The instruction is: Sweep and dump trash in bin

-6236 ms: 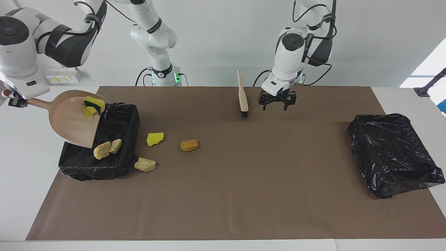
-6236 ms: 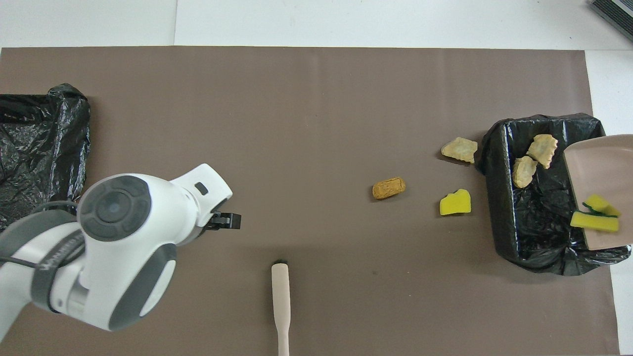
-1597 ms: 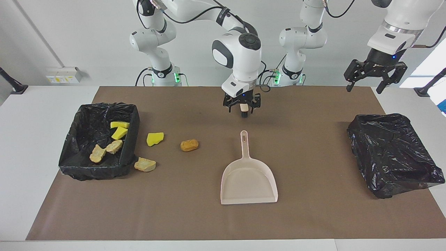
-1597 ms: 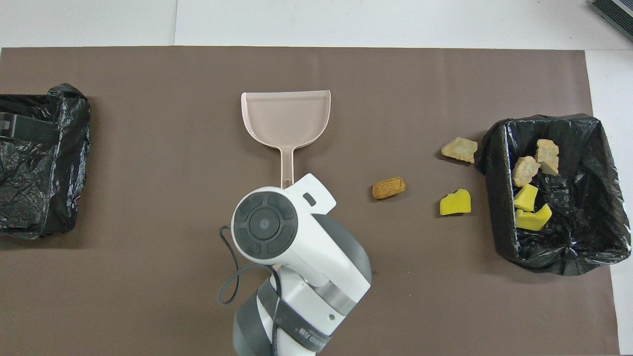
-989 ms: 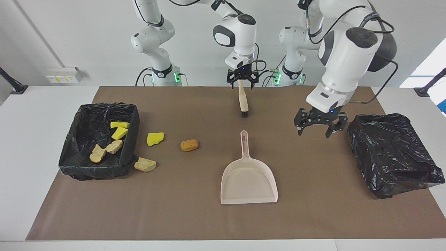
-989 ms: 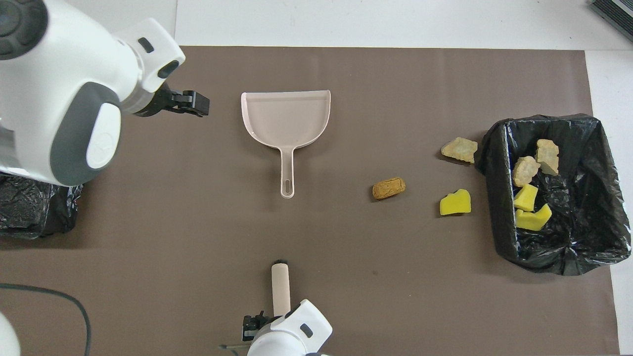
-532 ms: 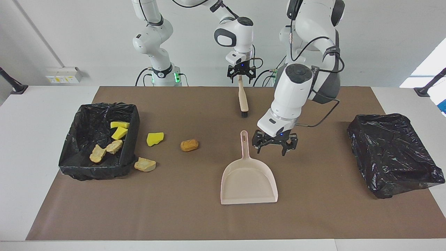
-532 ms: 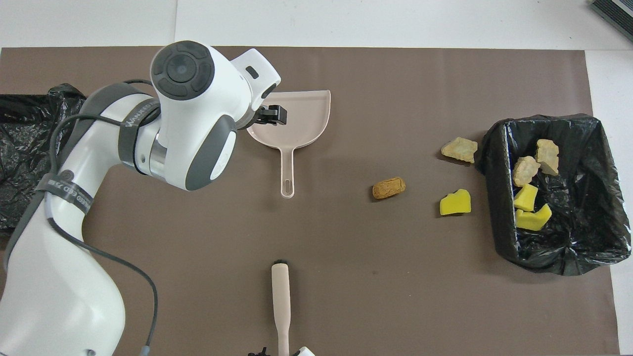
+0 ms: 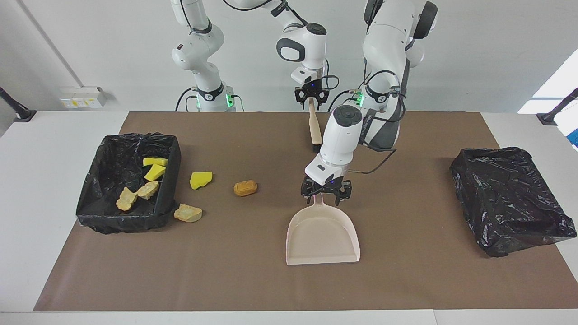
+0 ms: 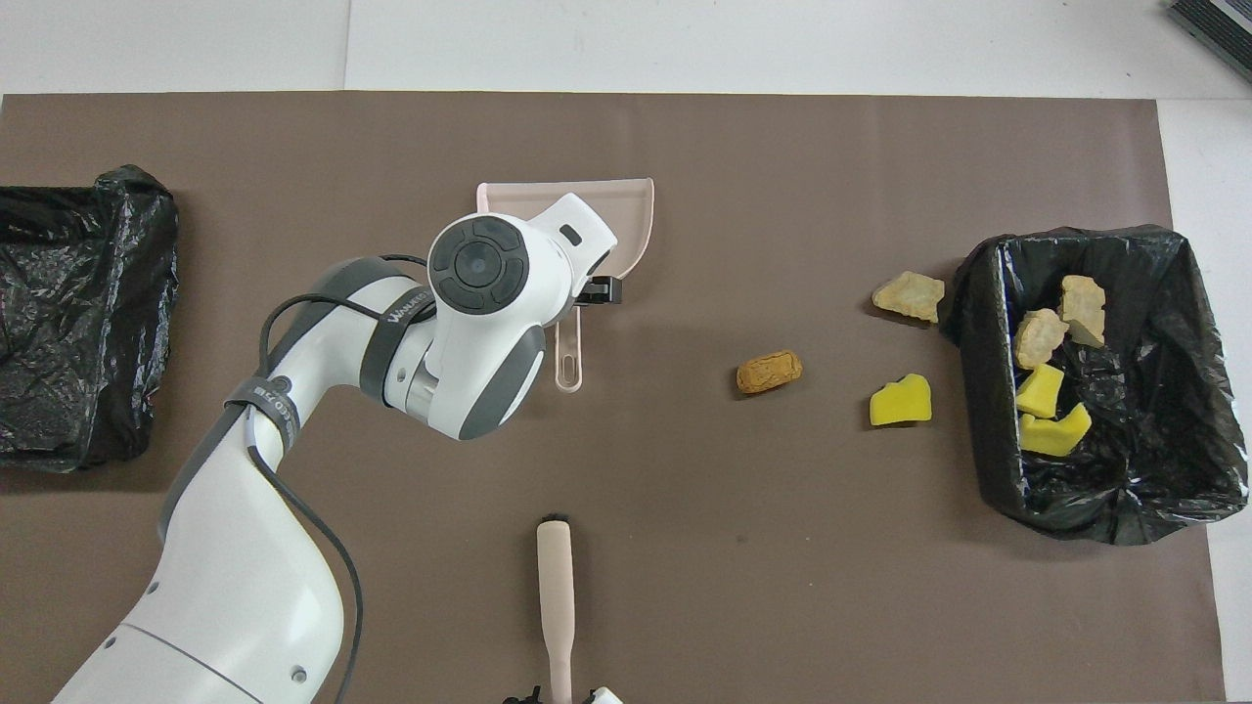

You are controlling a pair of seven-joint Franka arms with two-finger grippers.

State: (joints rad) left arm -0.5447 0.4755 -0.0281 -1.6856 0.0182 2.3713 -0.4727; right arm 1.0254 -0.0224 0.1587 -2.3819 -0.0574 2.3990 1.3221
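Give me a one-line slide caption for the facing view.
Left gripper over the dustpan handle, right gripper at the brush; three scraps lie outside the bin.

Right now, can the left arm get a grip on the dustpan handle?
Probably yes. The left gripper is open and sits right over the dustpan handle, with nothing between them. The right gripper is away at the brush handle.

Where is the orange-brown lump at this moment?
The orange-brown lump lies on the brown mat, between the yellow chunk and the dustpan's handle, outside the bin at the right arm's end.
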